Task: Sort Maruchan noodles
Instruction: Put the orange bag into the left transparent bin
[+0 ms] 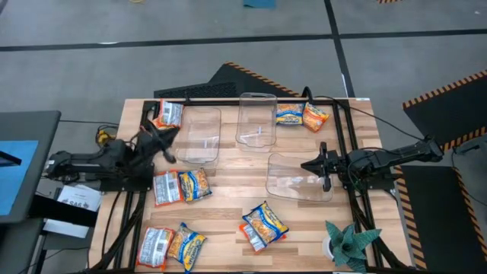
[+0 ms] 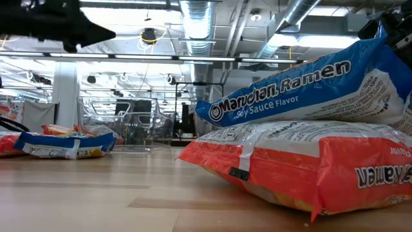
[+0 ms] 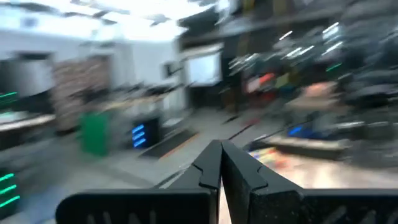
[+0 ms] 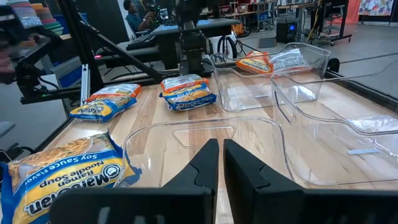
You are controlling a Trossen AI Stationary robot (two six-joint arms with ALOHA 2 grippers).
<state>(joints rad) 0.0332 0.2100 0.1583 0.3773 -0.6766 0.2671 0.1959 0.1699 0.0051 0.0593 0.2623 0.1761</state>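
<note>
From the high view you've got Maruchan noodles (image 1: 180,185) scattered all over the wooden table (image 1: 228,217): a pair near the middle-left, two at the front-left corner, a stacked pair (image 1: 263,225) front-centre, two at the back-left corner (image 1: 168,114) and two more at the back (image 1: 301,115) beside the middle bin. Three clear bins (image 1: 199,137) sit across the middle and look empty, so I'd say sorting has barely begun. The left gripper (image 1: 166,142) hovers just beside the left bin, the right gripper (image 1: 325,166) sits over the edge of the right bin (image 1: 298,179), and there's a little green plant (image 1: 347,242) at the front-right to steer clear of. In the low view the stacked pair fills the frame, a blue soy sauce packet (image 2: 302,90) lying tilted on an orange one (image 2: 302,164); these look light, crinkly and slick, with a brittle block inside, so I'd pinch gently across a short edge or the seam rather than squeeze the middle, and expect the top one to slide. The left wrist view is mostly blur, but the left fingers (image 3: 245,177) read as pressed together, holding nothing. In the right wrist view the right fingers (image 4: 205,165) are also nearly closed and empty, with the bin wall directly ahead, so you'll need to lift over it.
</note>
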